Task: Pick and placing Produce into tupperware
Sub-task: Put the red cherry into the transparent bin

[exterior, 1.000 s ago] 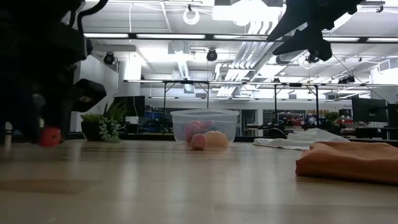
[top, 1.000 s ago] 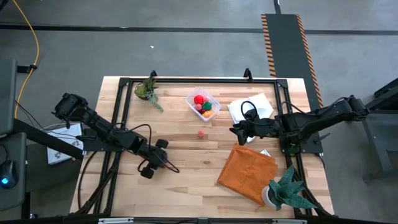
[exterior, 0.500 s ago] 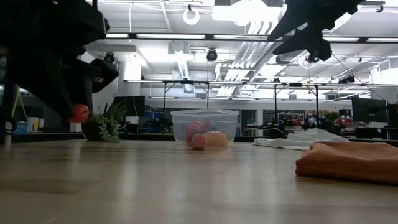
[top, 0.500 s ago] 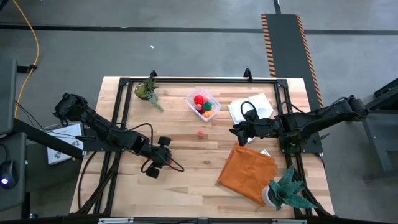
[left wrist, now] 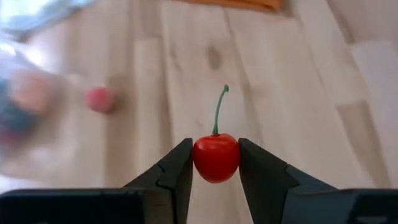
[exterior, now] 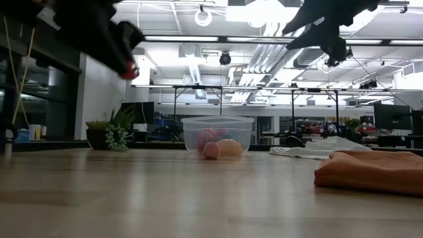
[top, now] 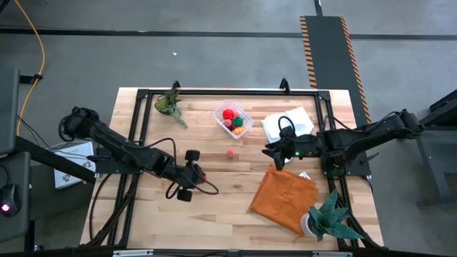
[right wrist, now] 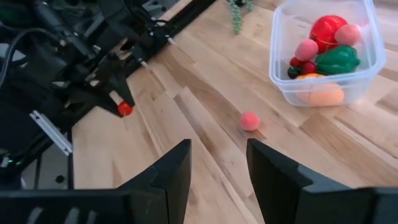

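A small red cherry [left wrist: 216, 157] with a green stem hangs above the table's left half, with my left gripper [top: 200, 176] shut on it. The tupperware [top: 233, 119] stands on the table at the far middle and holds several pieces of produce, red, pink, green and orange. A pink ball [top: 231, 152] lies on the wood just in front of it. My right gripper [top: 268, 151] hovers open over the table's right half with nothing between its fingers [right wrist: 171, 174]. My left gripper pinches the cherry's round body [left wrist: 199, 158] between its two fingertips, one on each side. The fingers slant down from the table's left. The cherry is lifted clear of the table [exterior: 129, 71], its stem [left wrist: 217, 112] pointing away from the gripper.
An orange cloth [top: 282, 198] lies at the near right and a white cloth [top: 288, 124] at the far right. Potted plants stand at the far left [top: 170, 103] and the near right corner [top: 330, 218]. Bare wood lies between the cherry and the tupperware.
My left gripper has risen from the table with the cherry and gone toward the table's right edge, tipping its fingers less steeply down. The cherry, which was down at the tabletop, now hangs well above it. My right gripper has kept its place.
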Available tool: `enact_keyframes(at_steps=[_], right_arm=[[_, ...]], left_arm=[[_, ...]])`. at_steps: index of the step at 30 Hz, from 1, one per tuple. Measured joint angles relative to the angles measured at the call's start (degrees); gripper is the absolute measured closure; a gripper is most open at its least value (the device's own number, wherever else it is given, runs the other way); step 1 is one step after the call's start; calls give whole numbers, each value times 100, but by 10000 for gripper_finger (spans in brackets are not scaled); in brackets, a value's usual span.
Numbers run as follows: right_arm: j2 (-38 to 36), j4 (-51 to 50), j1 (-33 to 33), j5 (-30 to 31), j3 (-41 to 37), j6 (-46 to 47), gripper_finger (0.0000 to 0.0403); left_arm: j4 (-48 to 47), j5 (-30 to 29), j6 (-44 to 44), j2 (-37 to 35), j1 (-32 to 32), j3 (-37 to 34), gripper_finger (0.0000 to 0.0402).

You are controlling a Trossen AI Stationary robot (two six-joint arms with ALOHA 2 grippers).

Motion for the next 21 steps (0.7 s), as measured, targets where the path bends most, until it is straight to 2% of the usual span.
enact_keyframes(at_steps=[4,13,21], right_arm=[[-53,54,0,-135,0,-141,259],[-149,130,0,-240,1,-392,259],[-151,172,0,-360,1,-548,259]], left_arm=[[-422,-432,-4,-2,92,454,289],[-1204,-524,-431,-4,766,1306,289],[-1987,-527,-441,-4,1302,2206,289]])
